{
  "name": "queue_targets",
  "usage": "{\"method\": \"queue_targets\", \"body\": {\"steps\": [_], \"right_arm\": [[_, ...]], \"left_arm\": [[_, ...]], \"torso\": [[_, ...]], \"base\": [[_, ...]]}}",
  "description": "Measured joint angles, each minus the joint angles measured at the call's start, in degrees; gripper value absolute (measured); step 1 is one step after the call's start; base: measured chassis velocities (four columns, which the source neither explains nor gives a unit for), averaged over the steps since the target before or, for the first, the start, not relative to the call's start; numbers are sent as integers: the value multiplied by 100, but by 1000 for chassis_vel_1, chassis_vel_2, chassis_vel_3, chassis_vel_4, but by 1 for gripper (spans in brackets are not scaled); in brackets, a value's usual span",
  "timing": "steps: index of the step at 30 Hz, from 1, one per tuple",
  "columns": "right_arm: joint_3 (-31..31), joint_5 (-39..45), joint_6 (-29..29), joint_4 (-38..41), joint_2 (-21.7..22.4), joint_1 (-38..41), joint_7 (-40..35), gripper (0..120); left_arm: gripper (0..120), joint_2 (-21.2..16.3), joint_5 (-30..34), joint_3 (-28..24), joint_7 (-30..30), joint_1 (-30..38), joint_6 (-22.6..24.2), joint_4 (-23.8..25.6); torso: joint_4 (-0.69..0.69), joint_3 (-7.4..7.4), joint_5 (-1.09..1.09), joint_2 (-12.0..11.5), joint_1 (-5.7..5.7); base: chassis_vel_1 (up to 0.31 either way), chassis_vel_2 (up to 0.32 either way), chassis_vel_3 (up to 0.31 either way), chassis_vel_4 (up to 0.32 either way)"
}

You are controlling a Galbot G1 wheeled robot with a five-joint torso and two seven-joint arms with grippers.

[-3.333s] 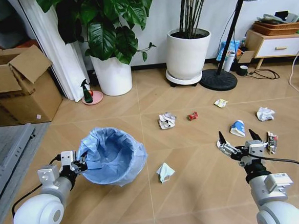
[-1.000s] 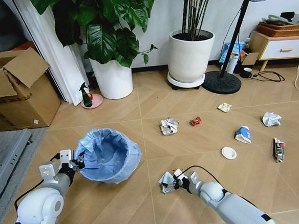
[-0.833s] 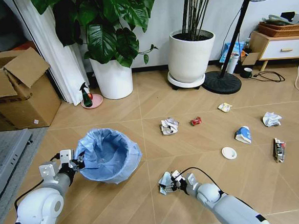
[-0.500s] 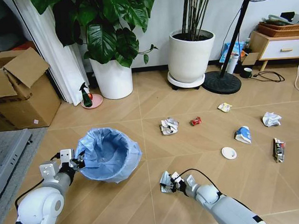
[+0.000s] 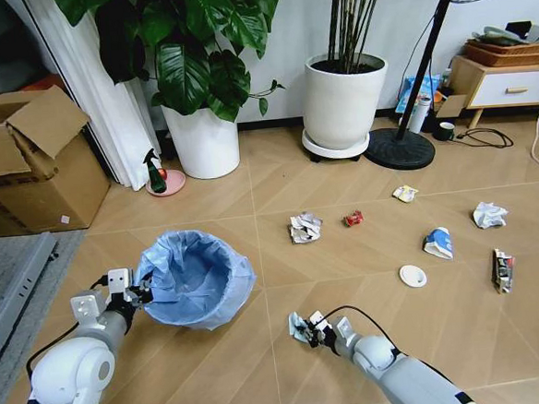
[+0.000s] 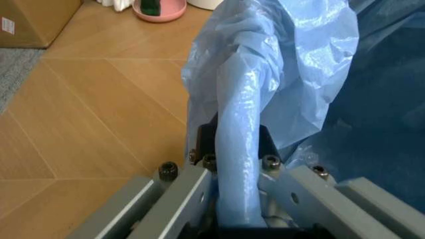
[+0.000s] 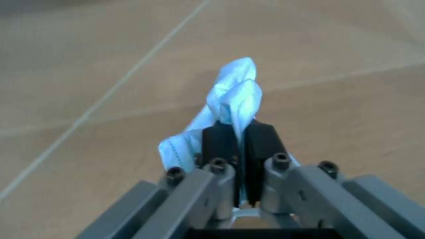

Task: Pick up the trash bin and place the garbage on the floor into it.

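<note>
Both my claws grip: left gripper (image 5: 137,292) pinches the trash bin (image 5: 197,279) rim at lower left, right gripper (image 5: 308,326) squeezes face mask (image 5: 299,326) low centre, so I should lift gently

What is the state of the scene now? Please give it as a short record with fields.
left hand: shut on the rim of the trash bin
right hand: shut on a light-blue face mask, low over the floor
garbage on floor: two paper balls, red wrapper, yellowish wrapper, crushed cup, white lid, printed wrapper
bin contents: nothing visible inside

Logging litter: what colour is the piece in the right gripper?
Light blue, a face mask, clearest in the right wrist view.
</note>
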State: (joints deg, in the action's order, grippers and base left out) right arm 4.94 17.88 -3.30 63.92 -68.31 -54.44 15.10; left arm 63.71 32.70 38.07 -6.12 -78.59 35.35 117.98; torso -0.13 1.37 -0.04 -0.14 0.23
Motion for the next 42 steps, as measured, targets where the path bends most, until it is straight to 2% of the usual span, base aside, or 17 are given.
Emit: {"method": "queue_targets", "body": {"steps": [9,17,20,26,30,32,34,38,42], "right_arm": [[-394,399,9,1027,352,-76,-273,0],[-401,1093,-167,1945,759,544,-407,0],[-74,1488,-362,2485,923,1205,-467,0],[672,2053,-576,2911,882,2133,-577,0],[1174,2397,-682,3060,652,2604,-683,0],[1590,2612,-740,3149,357,2905,-789,0],[1633,2635,-747,3161,324,2933,-801,0],[2174,2886,-838,3338,1,3142,-973,0],[2447,2904,-866,3401,-11,3111,-1006,0]], "left_arm": [[0,-59,6,-15,16,29,17,-31],[0,-126,7,-64,74,62,22,-120],[0,-127,-6,-98,104,65,24,-167],[0,-137,-15,-164,127,121,38,-230],[0,-153,-15,-209,147,176,48,-285],[0,-165,-16,-234,172,213,51,-334],[0,-166,-16,-236,177,218,51,-341],[0,-171,-19,-256,206,281,51,-421],[0,-178,-17,-254,215,298,51,-435]], "torso": [[-1,0,-1,0,0],[-1,0,-1,0,0],[0,0,-2,0,0],[1,0,-2,0,0],[0,0,-3,0,0],[1,0,-2,0,0],[1,0,-2,0,0],[2,0,-3,0,0],[0,0,-3,0,0]], "base": [[0,0,0,0],[0,0,0,0],[0,0,0,0],[0,0,0,0],[0,0,0,0],[0,0,0,0],[0,0,0,0],[0,0,0,0],[0,0,0,0]]}}
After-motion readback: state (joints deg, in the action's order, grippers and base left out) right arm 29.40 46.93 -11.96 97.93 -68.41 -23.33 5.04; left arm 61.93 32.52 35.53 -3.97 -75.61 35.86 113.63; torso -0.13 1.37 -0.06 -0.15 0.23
